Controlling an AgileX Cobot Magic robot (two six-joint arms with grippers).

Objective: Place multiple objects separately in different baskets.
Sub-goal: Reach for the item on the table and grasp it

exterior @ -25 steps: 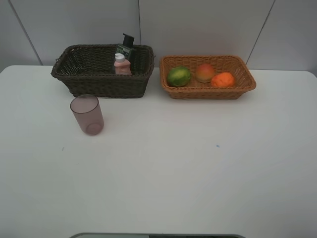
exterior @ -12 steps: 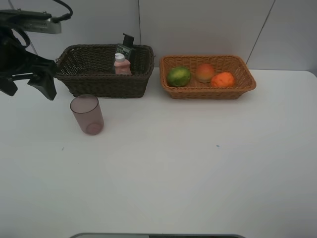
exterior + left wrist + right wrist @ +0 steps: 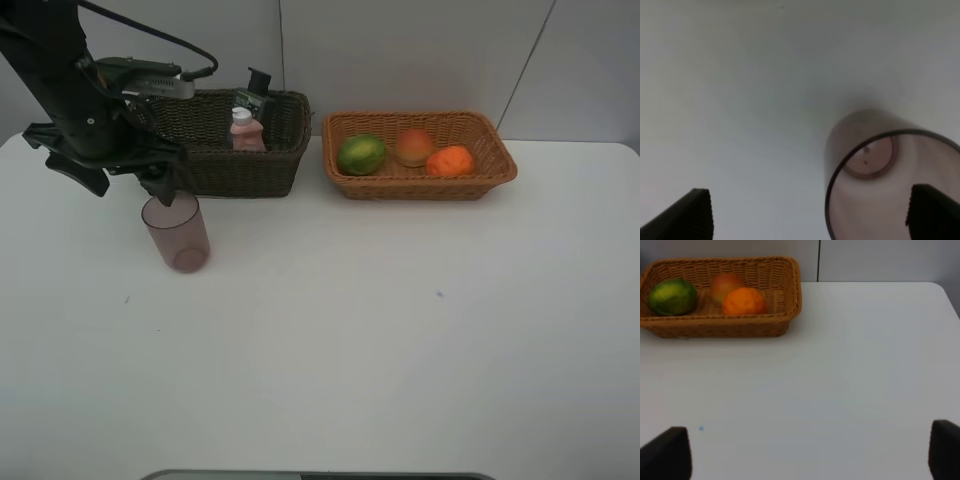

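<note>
A translucent mauve cup point(image 3: 177, 232) stands upright on the white table in front of the dark brown basket point(image 3: 250, 168). My left gripper point(image 3: 130, 182) hangs open just above it and slightly to its left. In the left wrist view the cup point(image 3: 890, 175) sits near one fingertip point(image 3: 935, 216). The dark basket holds a pink white-capped bottle point(image 3: 244, 131) and a dark grey bottle point(image 3: 257, 92). The orange-tan basket point(image 3: 420, 188) holds the green fruit point(image 3: 361, 154), peach-like fruit point(image 3: 414, 146) and orange point(image 3: 450, 160). My right gripper point(image 3: 805, 455) is open and empty over bare table.
The left arm point(image 3: 70, 80) covers the dark basket's left end. The orange-tan basket point(image 3: 715, 327) with its three fruits shows far off in the right wrist view. The table's right edge point(image 3: 949, 300) lies beyond the basket. A grey wall stands behind both baskets.
My left arm has swung in from the left edge of the view to above the cup, in front of the dark basket. The cup, the bottles and the fruits have not moved.
</note>
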